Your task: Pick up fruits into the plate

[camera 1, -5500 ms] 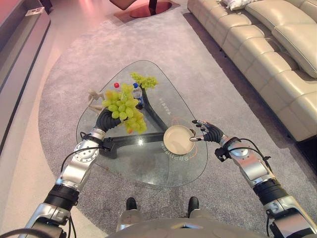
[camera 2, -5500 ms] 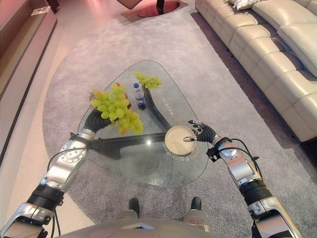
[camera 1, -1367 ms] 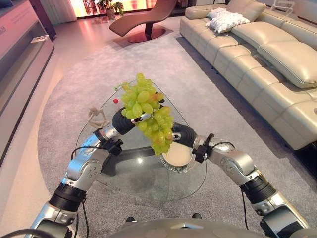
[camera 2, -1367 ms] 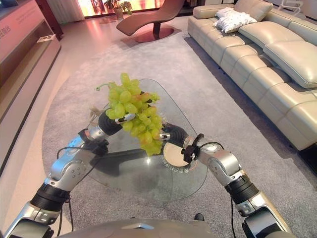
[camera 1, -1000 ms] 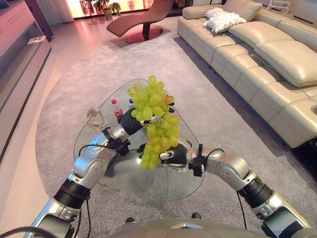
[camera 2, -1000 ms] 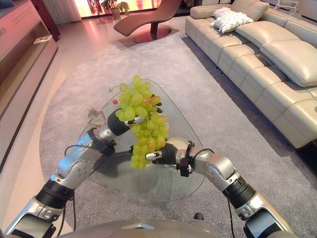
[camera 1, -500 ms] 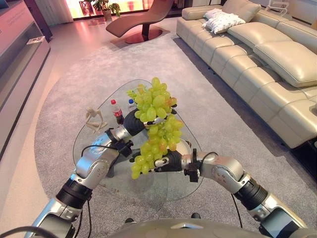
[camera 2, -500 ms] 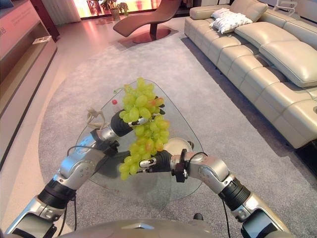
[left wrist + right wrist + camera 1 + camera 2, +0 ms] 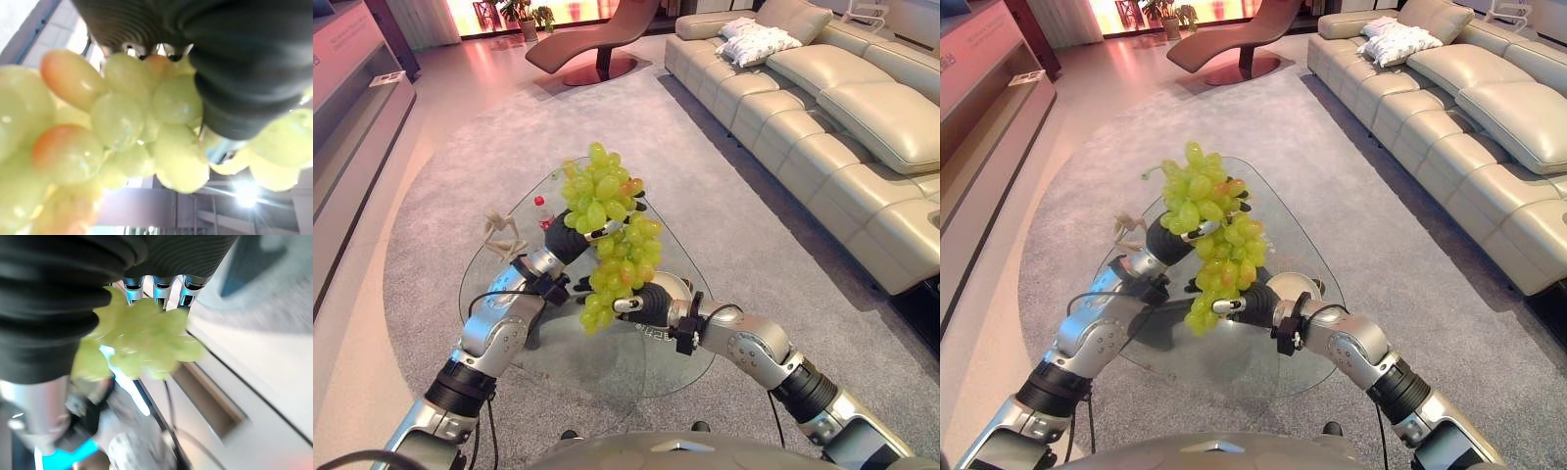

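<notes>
Holding: I have the grapes [image 9: 607, 235] up in the air over the table [image 9: 499, 294], near the plate [image 9: 672, 291].
Table: glass, with a small bottle [image 9: 541, 208] and a figurine [image 9: 499, 233] on the left, close to my left hand and arm.
Grapes: one big green bunch, the lower end hanging loose.
Left hand [image 9: 570, 238]: fingers curled round the top of the bunch.
Right hand [image 9: 641, 304]: under the hanging end; I cannot tell how its fingers stand.
Plate: mostly hidden behind the right hand.
Doing it well: I would clear the right hand off the plate, then lower slowly so the tail settles first.
</notes>
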`<state>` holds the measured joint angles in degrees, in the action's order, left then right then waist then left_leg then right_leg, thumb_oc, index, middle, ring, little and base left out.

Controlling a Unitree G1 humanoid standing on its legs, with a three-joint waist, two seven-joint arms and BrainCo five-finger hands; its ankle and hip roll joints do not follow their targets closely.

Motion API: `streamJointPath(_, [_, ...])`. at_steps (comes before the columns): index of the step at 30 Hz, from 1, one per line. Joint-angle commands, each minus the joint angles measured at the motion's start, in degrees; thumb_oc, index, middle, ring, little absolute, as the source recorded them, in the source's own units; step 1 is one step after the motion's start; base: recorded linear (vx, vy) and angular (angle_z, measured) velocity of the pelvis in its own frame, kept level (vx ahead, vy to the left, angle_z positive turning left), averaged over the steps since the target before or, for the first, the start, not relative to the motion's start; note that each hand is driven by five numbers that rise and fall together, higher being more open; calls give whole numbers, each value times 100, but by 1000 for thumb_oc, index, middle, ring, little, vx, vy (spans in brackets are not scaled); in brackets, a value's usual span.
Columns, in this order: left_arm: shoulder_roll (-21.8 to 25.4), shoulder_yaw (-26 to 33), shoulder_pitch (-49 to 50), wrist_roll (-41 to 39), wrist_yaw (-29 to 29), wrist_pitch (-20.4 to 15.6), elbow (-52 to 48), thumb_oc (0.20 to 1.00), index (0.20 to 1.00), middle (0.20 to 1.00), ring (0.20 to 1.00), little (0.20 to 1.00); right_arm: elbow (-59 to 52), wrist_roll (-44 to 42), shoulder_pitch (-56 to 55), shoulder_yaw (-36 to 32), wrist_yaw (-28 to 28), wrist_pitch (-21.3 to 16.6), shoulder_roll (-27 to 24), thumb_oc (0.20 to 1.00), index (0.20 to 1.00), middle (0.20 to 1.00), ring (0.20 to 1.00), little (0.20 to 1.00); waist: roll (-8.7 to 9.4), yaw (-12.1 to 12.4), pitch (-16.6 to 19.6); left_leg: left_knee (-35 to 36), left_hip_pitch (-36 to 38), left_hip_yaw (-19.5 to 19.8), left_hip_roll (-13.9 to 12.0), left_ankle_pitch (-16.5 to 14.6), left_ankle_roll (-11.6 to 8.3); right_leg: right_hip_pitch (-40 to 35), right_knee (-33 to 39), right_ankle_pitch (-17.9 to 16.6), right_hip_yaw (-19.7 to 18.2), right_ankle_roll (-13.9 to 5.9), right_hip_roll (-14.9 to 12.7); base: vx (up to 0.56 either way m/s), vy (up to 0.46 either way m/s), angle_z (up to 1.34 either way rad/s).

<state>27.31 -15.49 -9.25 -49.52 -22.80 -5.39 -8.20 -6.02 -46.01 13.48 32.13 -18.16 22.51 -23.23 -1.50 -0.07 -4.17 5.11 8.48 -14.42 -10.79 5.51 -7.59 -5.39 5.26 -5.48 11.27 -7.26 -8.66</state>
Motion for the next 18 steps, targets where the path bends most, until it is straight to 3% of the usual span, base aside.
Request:
streamJointPath(1, [9, 313, -289, -43, 151, -508, -188, 200, 200, 200, 200, 200, -676, 74, 92, -432, 467, -842, 430, 1000, 1000, 1000, 1000, 1000, 178, -10, 82, -266, -111, -43, 63, -341, 135, -225, -383, 327, 516, -106, -433, 0, 0, 0])
streamJointPath(4, [-90, 424, -235, 31, 269, -500, -252, 200, 200, 200, 200, 200, -675, 239, 25, -570, 723, -1072, 579, 1000, 1000, 1000, 1000, 1000, 147, -29, 74, -281, -115, -63, 66, -347, 136, -217, -379, 317, 527, -113, -449, 0, 0, 0])
streamJointPath(18, [-397, 3, -499, 205, 618, -505, -180, 200, 200, 200, 200, 200, -790, -203, 297, -174, 872, -1011, 962, 1000, 1000, 1000, 1000, 1000, 126, -56, 32, -279, -111, -16, 102, -384, 171, -190, -404, 361, 452, -96, -406, 0, 0, 0])
